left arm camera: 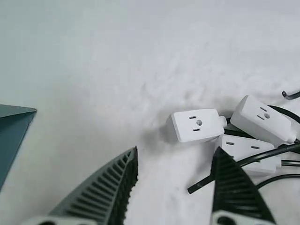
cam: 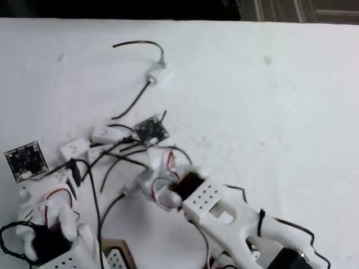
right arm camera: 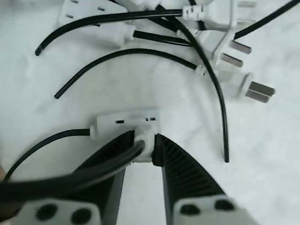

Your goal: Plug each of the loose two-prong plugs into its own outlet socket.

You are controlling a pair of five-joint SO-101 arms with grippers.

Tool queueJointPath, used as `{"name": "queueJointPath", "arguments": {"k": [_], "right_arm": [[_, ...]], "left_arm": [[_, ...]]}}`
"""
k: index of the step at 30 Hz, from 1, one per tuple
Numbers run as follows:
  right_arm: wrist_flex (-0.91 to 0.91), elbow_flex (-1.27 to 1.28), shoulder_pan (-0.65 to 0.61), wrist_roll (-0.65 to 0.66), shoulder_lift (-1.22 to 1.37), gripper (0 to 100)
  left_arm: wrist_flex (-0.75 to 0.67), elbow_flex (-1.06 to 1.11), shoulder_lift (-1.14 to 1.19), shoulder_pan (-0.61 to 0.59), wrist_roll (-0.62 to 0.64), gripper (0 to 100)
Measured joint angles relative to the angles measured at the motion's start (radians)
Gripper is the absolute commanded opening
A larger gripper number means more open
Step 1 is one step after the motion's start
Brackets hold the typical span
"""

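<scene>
On the table [cam: 269, 112], I'm counting five boxy white sockets [left arm camera: 197, 124], left gripper [left arm camera: 176, 157] gaping empty, right gripper [right arm camera: 144, 138] pinching one plug [right arm camera: 147, 150].

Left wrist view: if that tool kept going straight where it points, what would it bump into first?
Probably the loose black cord end lying between the left tool's open fingers; just beyond it, the nearest white socket. Depth is hard to judge.

A white table [cam: 269, 112] lay under the jaws. Far ahead of them, a dark band [cam: 112, 8] with pale slats [cam: 280, 8] bordered it.
</scene>
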Motion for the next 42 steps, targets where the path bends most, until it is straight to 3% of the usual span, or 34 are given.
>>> {"name": "queueJointPath", "arguments": {"k": [12, 26, 42], "right_arm": [[-0.011, -0.032, -0.003, -0.002, 0.011, 1.7], [-0.066, -0.005, 0.054, 0.097, 0.011, 1.6], [-0.080, 0.017, 0.017, 0.106, 0.012, 1.6]], "left_arm": [[0.000, 0.000, 0.000, 0.000, 0.000, 26], [0.000, 0.000, 0.000, 0.000, 0.000, 26], [0.000, 0.000, 0.000, 0.000, 0.000, 26]]}}
